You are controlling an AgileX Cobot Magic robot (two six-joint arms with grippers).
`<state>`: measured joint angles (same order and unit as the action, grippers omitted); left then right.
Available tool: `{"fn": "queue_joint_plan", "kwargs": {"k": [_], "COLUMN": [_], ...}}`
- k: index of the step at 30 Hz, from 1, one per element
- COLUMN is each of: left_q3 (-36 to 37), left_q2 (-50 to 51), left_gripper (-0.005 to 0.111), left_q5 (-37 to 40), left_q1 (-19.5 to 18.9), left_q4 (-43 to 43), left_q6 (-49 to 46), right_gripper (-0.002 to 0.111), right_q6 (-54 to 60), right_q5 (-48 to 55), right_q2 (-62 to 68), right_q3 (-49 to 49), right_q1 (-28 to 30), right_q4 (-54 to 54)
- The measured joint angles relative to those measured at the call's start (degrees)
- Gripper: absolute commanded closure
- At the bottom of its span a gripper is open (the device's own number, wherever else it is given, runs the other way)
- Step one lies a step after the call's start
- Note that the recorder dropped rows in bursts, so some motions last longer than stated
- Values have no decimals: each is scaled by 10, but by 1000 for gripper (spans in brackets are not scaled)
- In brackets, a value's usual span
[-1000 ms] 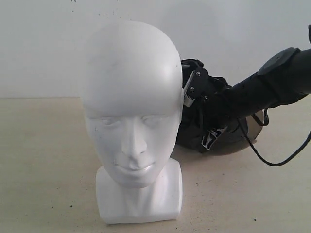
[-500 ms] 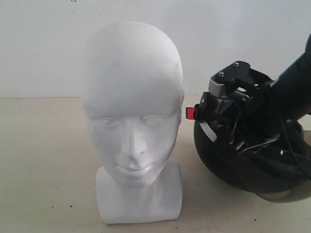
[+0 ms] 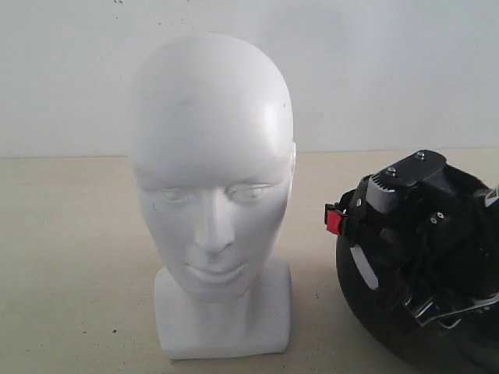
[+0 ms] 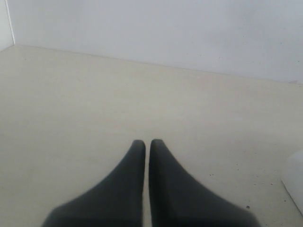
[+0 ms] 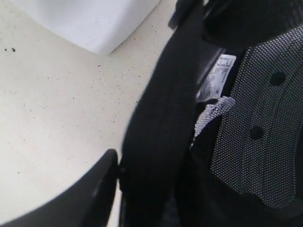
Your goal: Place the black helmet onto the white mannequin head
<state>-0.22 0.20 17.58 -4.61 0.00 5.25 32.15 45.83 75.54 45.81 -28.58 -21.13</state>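
Note:
The white mannequin head (image 3: pixel 212 195) stands upright on its squarish base, facing the exterior camera, left of centre. The black helmet (image 3: pixel 373 315) hangs at the lower right of that view, opening turned up, with a red buckle (image 3: pixel 334 221) at its rim. My right arm's wrist (image 3: pixel 404 185) reaches into it. In the right wrist view my right gripper (image 5: pixel 142 165) is shut on the helmet's black rim (image 5: pixel 165 118), one finger (image 5: pixel 94 189) outside, the other hidden against the mesh liner (image 5: pixel 255 127). My left gripper (image 4: pixel 147 142) is shut with nothing in it, over bare table.
A beige speckled table (image 3: pixel 70 257) runs back to a white wall (image 3: pixel 390 70). The mannequin's white base (image 5: pixel 90 19) lies close beside the helmet in the right wrist view. A white edge (image 4: pixel 296 182) shows at the side of the left wrist view.
My right gripper has carried the helmet from behind the mannequin head out to the right and toward the exterior camera. The head and the left gripper have not moved.

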Motion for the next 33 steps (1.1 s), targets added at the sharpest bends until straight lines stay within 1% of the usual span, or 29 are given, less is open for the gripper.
{"fn": "queue_joint_plan", "kwargs": {"k": [1,7,11,18,21,22,25,26,33], "left_q3": [0,0,0,0,0,0,0,0,0], "left_q2": [0,0,0,0,0,0,0,0,0], "left_gripper": [102,102,102,102,102,102,102,102,102], "left_q5": [0,0,0,0,0,0,0,0,0], "left_q1": [0,0,0,0,0,0,0,0,0], "left_q4": [0,0,0,0,0,0,0,0,0], "left_q6": [0,0,0,0,0,0,0,0,0], "right_gripper": [48,49,49,49,48,47,35,33,33], "right_q6": [-3,-17,-14,16,24,30,48,50,53], "right_q5": [0,-3,-17,-39,-38,-36,-22,-17,2], "right_q2": [1,3,4,6,13,16,20,21,21], "right_q3": [-1,-2,-2,-2,-2,-2,-2,-2,-8], "right_q1": [0,0,-1,-35,-40,-40,-40,-40,-40], "right_q4": [1,-7,-31,-42,-48,-48,-48,-48,-30]}}
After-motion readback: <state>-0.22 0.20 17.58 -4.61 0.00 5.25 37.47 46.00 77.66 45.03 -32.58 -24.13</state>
